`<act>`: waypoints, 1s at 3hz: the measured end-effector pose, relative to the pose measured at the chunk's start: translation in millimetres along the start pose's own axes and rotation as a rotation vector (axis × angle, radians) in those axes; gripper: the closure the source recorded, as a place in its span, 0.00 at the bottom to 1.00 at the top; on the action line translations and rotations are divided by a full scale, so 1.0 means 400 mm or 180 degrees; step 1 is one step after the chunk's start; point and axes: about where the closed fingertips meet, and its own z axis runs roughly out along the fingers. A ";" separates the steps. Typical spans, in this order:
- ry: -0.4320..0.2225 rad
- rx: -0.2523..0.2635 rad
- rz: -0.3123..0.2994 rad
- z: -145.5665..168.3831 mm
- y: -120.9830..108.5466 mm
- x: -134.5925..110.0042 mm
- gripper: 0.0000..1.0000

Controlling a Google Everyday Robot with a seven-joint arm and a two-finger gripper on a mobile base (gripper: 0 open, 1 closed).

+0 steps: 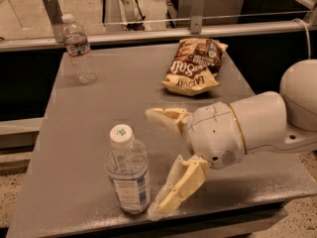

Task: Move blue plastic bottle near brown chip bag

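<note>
End effector (153, 163) open beside the blue plastic bottle (128, 170)
Its cream fingers (181, 187) gape wide, grasping nothing, just beside the upright bottle near the worktop's (94, 113) front edge; the brown chip bag (192, 66) lies well apart toward the back.

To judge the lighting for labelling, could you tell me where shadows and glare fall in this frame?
Camera view: warm, dim cast overall; a soft shadow on the table beneath the open gripper, just beside the blue plastic bottle at the front edge; faint sheen on the brown chip bag.
</note>
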 end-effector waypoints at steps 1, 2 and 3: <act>-0.0182 -0.0097 0.0023 0.062 0.034 -0.028 0.00; -0.0288 -0.0139 0.0029 0.100 0.052 -0.042 0.00; -0.0362 -0.0117 0.0045 0.120 0.058 -0.043 0.17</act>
